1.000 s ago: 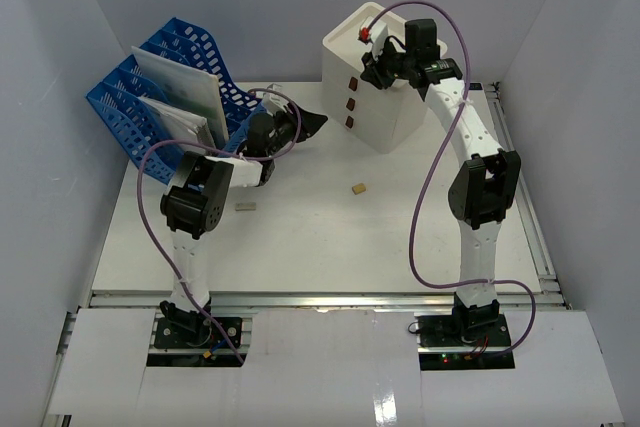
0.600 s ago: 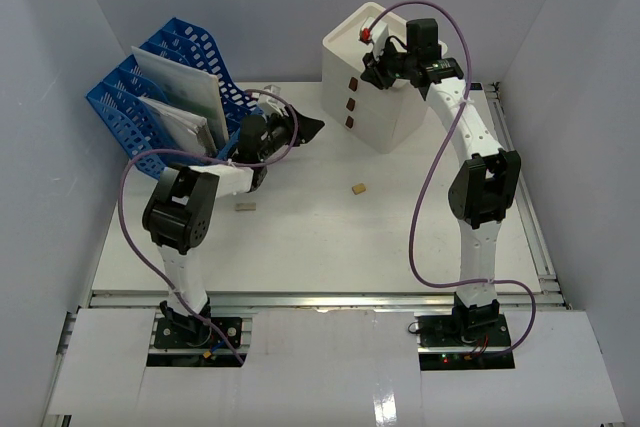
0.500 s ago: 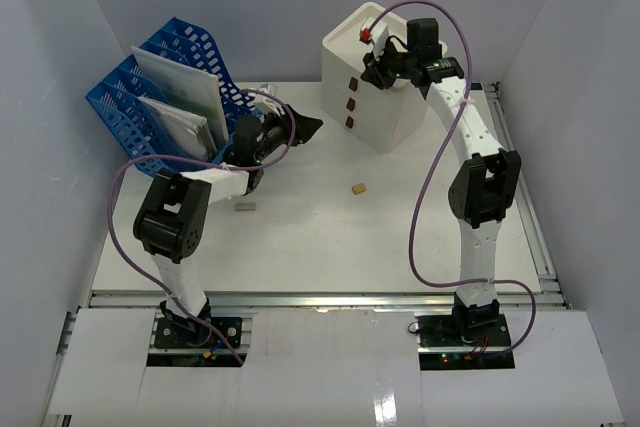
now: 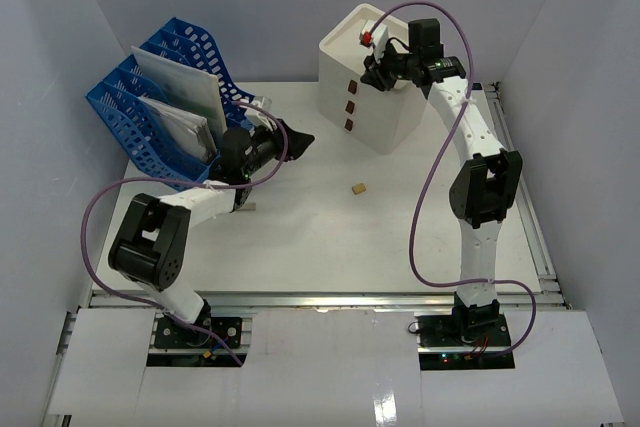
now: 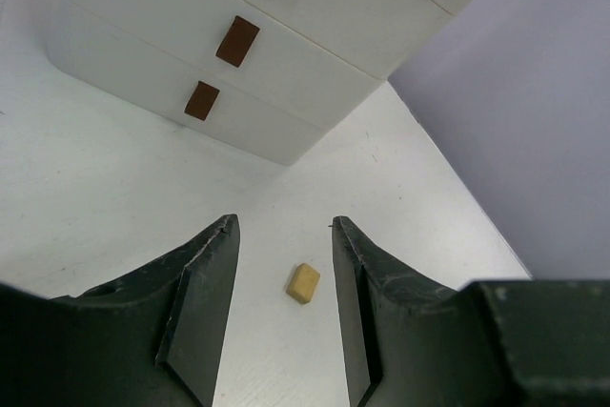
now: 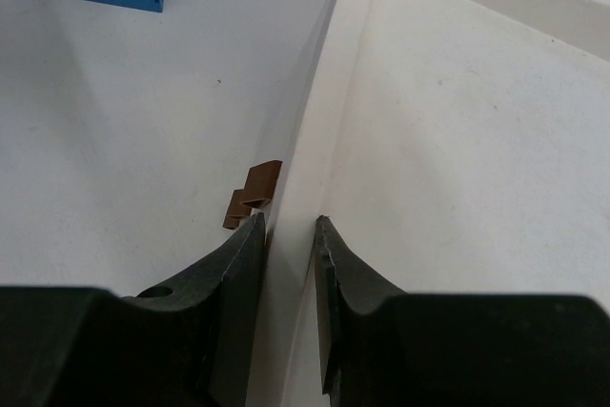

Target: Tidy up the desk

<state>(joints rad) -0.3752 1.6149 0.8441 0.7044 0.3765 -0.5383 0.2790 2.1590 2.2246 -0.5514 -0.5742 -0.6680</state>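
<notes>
Left wrist view: left gripper [image 5: 282, 235] is hovering spread above the desk [image 5: 86, 207], toward its back edge. Right gripper [image 6: 289, 226] is pinching the drawer box [image 6: 457, 140] rim, desk lying below.

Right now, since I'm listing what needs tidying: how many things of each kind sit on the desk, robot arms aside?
Blue tray rack holding papers: 1
White drawer box: 1
Small tan block: 1
Small grey piece, partly hidden: 1
Total on the desk: 4
</notes>
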